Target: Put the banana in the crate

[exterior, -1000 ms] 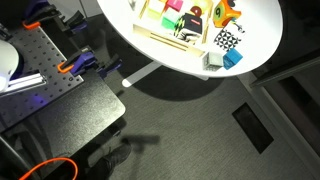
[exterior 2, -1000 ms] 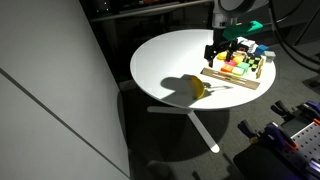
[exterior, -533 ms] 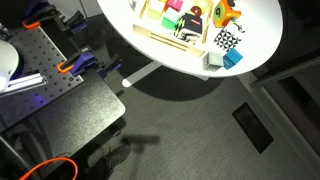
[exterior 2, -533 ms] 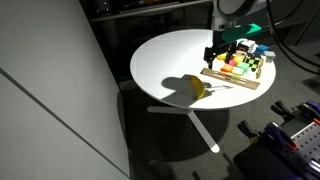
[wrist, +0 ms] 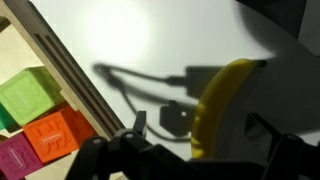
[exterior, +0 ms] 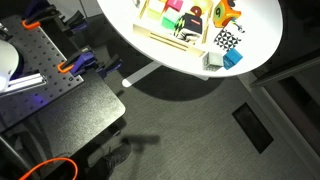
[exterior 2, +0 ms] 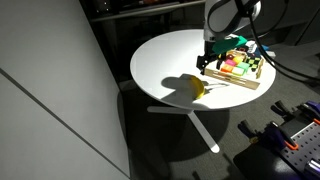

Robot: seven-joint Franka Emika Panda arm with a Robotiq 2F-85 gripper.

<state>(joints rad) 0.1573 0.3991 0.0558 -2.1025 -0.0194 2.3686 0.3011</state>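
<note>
The banana [exterior 2: 197, 88] is small, curved and bright yellow. It lies on the round white table [exterior 2: 165, 60], a short way from the crate [exterior 2: 236, 76]. The crate is a shallow, light wooden box with coloured blocks in it, and it also shows in an exterior view [exterior: 165, 38]. My gripper [exterior 2: 205, 64] hangs between the crate and the banana, above the table. In the wrist view the gripper [wrist: 200, 140] is open and empty, with the banana [wrist: 222, 100] between its dark fingers below. The crate's slatted edge [wrist: 70, 72] is at the left.
Green [wrist: 33, 95] and orange [wrist: 62, 137] blocks lie in the crate. A checkered cube [exterior: 227, 40], a small blue block [exterior: 233, 59] and an orange-and-yellow toy [exterior: 222, 12] stand beside the crate. The table edge is close to the banana.
My gripper has moved away from above the crate towards the banana and come lower. The banana and the crate have not moved.
</note>
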